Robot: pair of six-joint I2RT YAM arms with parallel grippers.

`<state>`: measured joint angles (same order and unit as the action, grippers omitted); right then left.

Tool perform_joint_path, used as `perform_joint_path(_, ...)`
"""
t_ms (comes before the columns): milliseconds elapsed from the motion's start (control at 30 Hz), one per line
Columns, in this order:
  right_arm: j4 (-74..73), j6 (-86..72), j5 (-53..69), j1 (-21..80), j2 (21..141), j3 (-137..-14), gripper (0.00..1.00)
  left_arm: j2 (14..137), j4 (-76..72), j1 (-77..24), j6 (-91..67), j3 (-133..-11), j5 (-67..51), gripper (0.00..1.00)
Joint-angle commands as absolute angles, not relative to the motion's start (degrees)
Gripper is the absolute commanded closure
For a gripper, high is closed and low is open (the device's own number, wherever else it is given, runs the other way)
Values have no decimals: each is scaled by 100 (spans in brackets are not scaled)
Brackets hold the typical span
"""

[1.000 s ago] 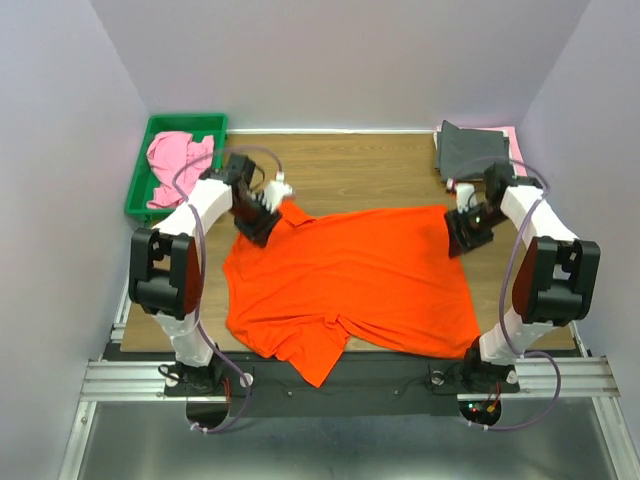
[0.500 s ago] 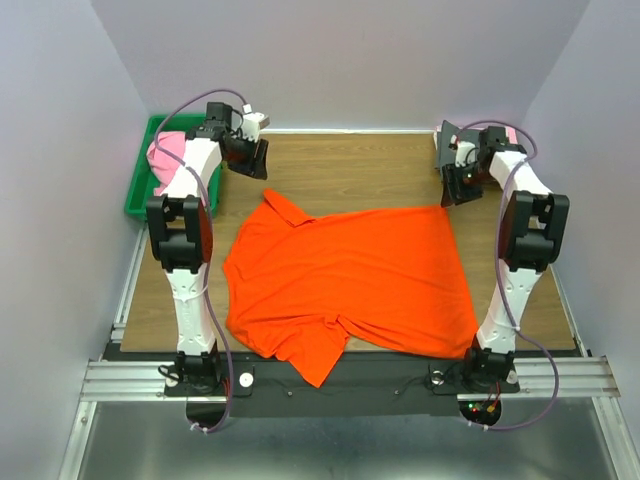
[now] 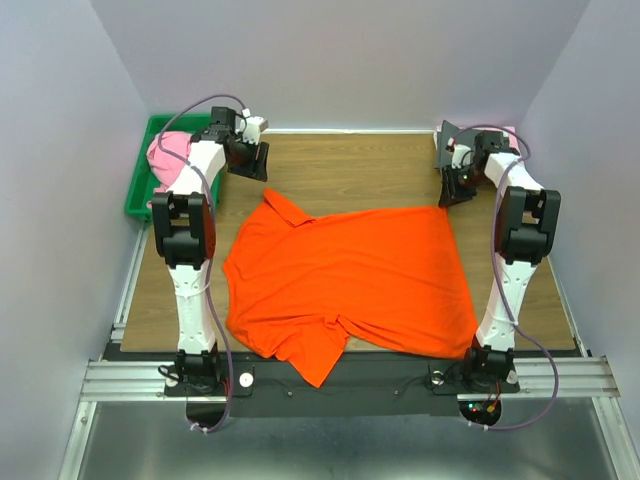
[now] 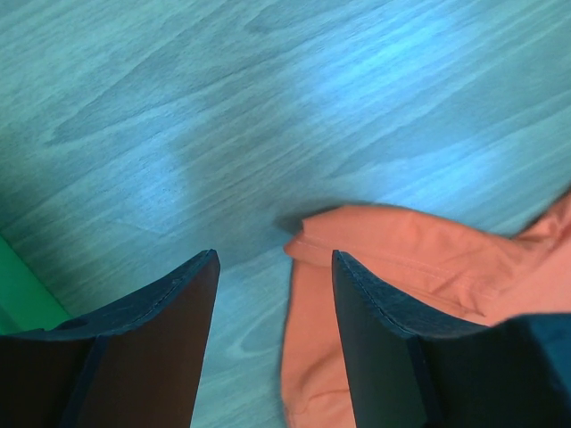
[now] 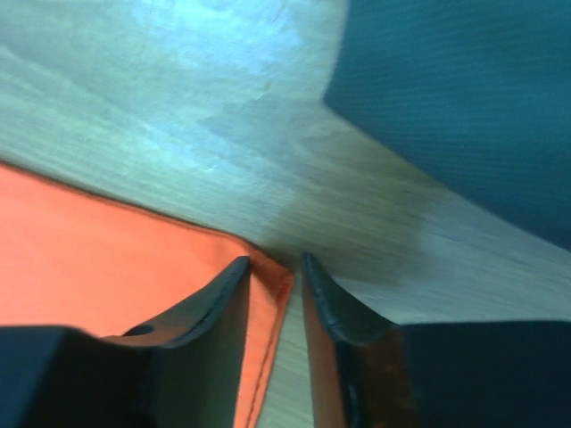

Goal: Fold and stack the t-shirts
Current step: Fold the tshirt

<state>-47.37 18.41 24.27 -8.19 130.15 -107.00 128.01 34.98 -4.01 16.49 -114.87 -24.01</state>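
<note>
Orange t-shirt [image 3: 350,280]: spread nearly flat in the middle of the table, with some creases near the front. One sleeve [image 3: 315,362] reaches over the near edge, and a second sleeve [image 3: 277,207] points toward the far left.
Pink t-shirt [image 3: 172,157]: crumpled in the green tray [image 3: 138,197] at the far left, off the wooden top.
Dark grey t-shirt [image 5: 464,89]: folded in the far right corner, apart from the orange cloth with bare wood between them.
In the way: nothing lies on the orange shirt. The right arm reaches across the grey one.
Table [image 3: 345,160]: wood-grain top, bare along the far side.
Room: pale lilac-grey walls on three sides, with a metal rail [image 3: 350,378] under the arm bases.
Left arm: stretched out toward the far left, wrist tipped down beside the tray.
Left gripper [image 4: 274,260]: fingers partly open with mostly bare wood between them. It hangs just beyond the far-left sleeve and does not touch it.
Right arm: stretched toward the far right, wrist bent down between the grey shirt and the orange shirt's far right corner.
Right gripper [image 5: 274,260]: closing, with a narrow gap between the fingers. The orange corner shows through the gap, and I cannot tell whether the tips touch it.
</note>
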Motion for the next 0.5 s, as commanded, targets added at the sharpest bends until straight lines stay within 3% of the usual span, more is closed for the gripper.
perform_joint_path(0, -4614, 1969, 2856, -835, 12964, -10538, 68, 13103, 3480, -396, 1600, -11829, -2171, 35)
perform_joint_path(300, -4658, 2083, 2900, -835, 12867, -10441, 99, 13289, 3674, -404, 1512, -11716, -2891, 42)
perform_joint_path(467, -4693, 2083, 2883, -835, 12850, -10459, 99, 13280, 3647, -396, 1485, -11602, -3050, 45)
